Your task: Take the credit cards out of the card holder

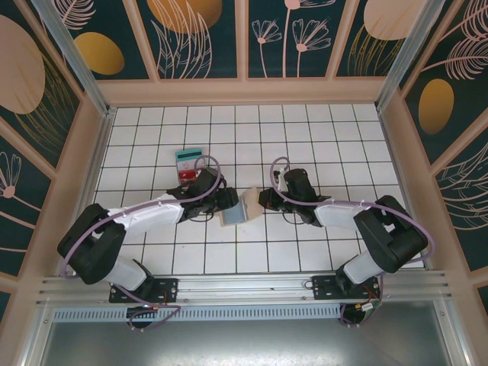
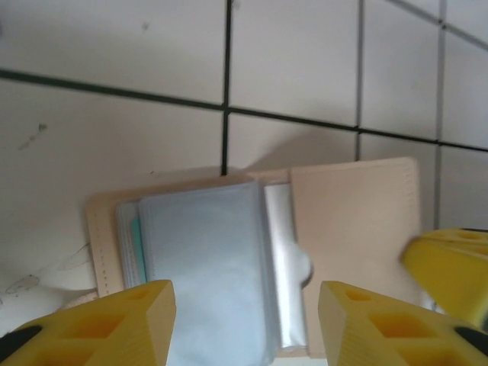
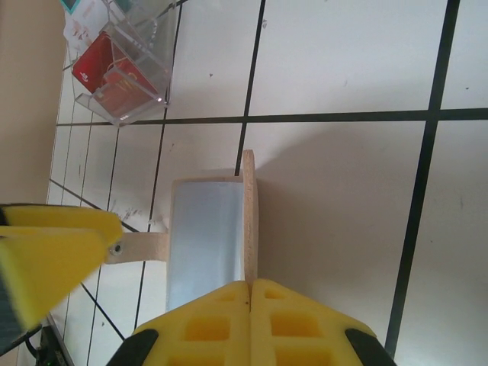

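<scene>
Looks like we're in the pull-a-card-out step. The right claw (image 3: 249,286) is clamped tight on the tan flap of the card holder (image 2: 351,229) and holds it propped open. The left claw (image 2: 245,305) is about half open with nothing in it, and the blue-grey sleeves lie right ahead of it, between its tips. A teal card (image 2: 136,244) edge peeks out just ahead of one finger. What looks like a red card (image 3: 103,76) sits in a clear box (image 3: 149,57), well beyond the right claw. Next up, I reckon the left claw has to line up on that thin teal edge and pinch only it, not the sleeve.

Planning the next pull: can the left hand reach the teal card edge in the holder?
Probably yes: the open left hand hangs over the card holder, its teal edge showing, unblocked.
</scene>
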`<act>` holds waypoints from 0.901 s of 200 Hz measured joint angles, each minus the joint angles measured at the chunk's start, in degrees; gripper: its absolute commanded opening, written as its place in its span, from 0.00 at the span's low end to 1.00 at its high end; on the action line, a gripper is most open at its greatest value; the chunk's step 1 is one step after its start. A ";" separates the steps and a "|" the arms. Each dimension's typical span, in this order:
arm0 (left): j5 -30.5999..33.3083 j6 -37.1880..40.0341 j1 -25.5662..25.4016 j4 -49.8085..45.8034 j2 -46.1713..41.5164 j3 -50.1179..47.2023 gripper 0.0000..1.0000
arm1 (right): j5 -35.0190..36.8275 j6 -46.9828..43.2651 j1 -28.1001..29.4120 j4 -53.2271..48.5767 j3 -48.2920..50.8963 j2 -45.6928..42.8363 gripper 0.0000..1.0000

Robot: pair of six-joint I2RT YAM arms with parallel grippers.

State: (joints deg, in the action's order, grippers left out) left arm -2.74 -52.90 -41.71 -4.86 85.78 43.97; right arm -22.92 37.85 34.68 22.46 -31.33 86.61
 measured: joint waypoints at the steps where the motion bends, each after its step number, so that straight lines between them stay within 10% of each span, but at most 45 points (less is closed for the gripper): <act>1: -0.02 -0.02 0.00 0.00 0.15 -0.09 0.53 | 0.02 0.09 0.09 0.07 0.00 0.04 0.00; 180: 2.34 -0.13 -0.42 -0.59 4.11 -0.94 0.48 | 1.53 0.66 1.86 0.66 -1.66 2.71 0.00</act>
State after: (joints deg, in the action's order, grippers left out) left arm -0.40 -53.04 -42.13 -5.45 89.89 43.03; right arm -21.39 38.50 36.53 23.11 -32.99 89.32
